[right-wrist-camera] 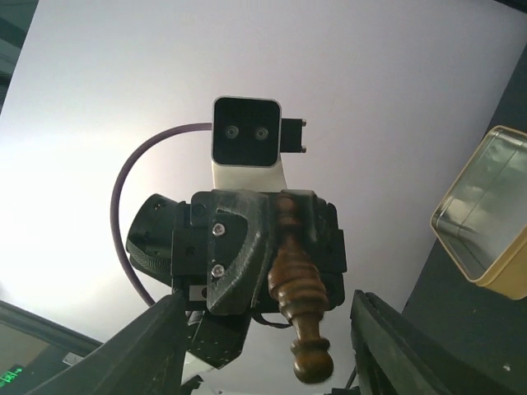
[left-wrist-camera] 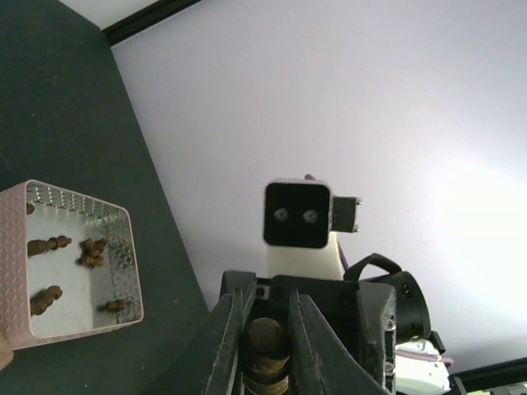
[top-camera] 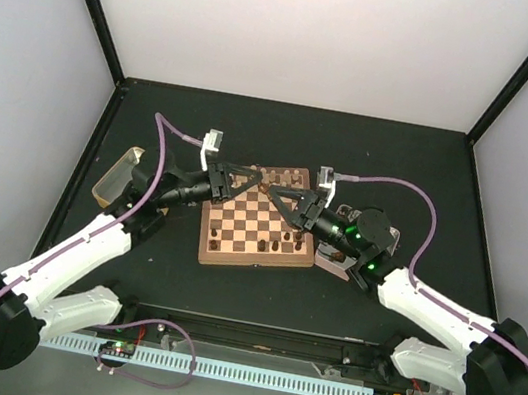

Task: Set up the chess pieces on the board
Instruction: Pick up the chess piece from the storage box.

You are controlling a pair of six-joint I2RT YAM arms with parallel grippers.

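The board (top-camera: 244, 223) lies mid-table with light chess pieces along its far rows and a few dark ones along its near rows. Both grippers meet tip to tip above its far half. My left gripper (top-camera: 255, 180) (left-wrist-camera: 268, 306) is shut on a dark brown chess piece (left-wrist-camera: 267, 339). In the right wrist view that piece (right-wrist-camera: 296, 288) sticks out of the left gripper (right-wrist-camera: 239, 247) towards the camera, head first. My right gripper (top-camera: 272, 192) (right-wrist-camera: 268, 304) is open. Its fingers (right-wrist-camera: 160, 346) stand wide on either side of the piece, apart from it.
A pink-rimmed tray (left-wrist-camera: 16, 271) holding several dark pieces (left-wrist-camera: 48, 245) sits right of the board, mostly under the right arm (top-camera: 428, 306). A yellow-rimmed tin (top-camera: 115, 178) (right-wrist-camera: 486, 214) stands left of the board. Black posts mark the back corners.
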